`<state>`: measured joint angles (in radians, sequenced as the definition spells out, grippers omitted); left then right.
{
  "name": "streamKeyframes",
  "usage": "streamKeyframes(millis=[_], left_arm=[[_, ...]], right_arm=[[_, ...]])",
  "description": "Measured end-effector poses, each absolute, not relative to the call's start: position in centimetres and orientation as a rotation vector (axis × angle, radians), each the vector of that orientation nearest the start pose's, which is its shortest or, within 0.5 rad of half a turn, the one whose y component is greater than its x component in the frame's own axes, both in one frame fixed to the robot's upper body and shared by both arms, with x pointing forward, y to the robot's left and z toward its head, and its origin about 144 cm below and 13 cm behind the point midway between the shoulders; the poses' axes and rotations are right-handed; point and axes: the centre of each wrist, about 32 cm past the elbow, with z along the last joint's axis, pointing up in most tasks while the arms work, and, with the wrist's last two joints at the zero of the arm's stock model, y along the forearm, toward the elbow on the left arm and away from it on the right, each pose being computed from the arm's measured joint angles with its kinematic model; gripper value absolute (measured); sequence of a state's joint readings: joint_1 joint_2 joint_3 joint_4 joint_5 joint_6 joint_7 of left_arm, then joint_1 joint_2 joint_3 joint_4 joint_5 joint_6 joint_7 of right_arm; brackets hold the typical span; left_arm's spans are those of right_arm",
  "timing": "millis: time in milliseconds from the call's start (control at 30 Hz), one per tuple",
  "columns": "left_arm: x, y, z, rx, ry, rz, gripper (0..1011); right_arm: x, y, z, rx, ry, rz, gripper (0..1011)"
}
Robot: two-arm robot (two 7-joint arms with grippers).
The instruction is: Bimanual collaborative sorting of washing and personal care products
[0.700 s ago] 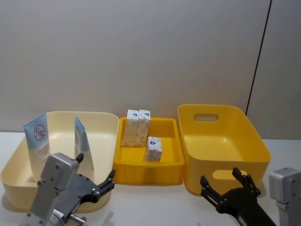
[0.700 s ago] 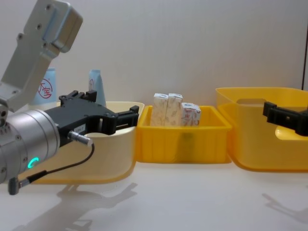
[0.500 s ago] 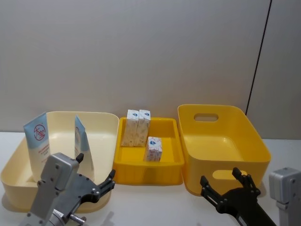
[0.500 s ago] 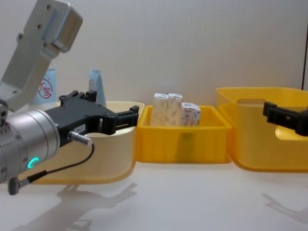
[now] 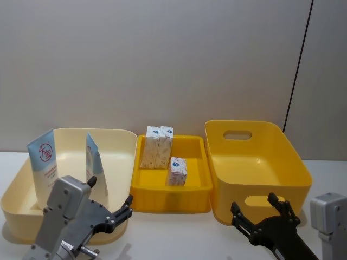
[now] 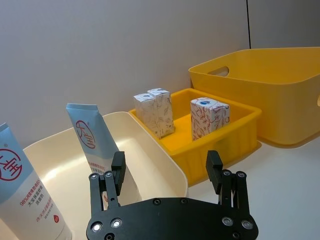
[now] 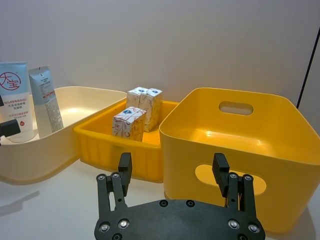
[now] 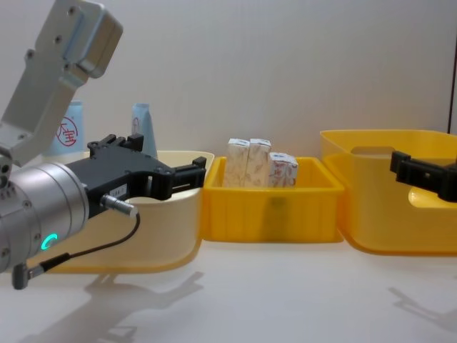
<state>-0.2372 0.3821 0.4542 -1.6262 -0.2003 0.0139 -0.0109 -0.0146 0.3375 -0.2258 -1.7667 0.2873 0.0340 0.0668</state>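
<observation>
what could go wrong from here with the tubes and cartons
1. The two rear cartons stand touching in the yellow tray; a grasp on one may tip the other.
2. The tubes stand leaning in the cream bin; the open left end effector, near its front rim, could knock them over going in.
3. The open right end effector, before the large yellow bin, might clash with the left over the tray.

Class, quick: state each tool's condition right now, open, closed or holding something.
Left tool: open, holding nothing.
Right tool: open, holding nothing.
</observation>
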Motion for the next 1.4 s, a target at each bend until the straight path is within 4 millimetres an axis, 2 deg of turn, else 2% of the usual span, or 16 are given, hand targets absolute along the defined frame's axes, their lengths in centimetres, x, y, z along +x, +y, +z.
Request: streamKeyframes(millis=[1400], left_arm=[[49.20, 19.84, 120.44, 0.061, -0.268, 1.124, 1003]], right_arm=[[44.62, -23.43, 119.21, 0.028, -0.078, -1.221, 1001]])
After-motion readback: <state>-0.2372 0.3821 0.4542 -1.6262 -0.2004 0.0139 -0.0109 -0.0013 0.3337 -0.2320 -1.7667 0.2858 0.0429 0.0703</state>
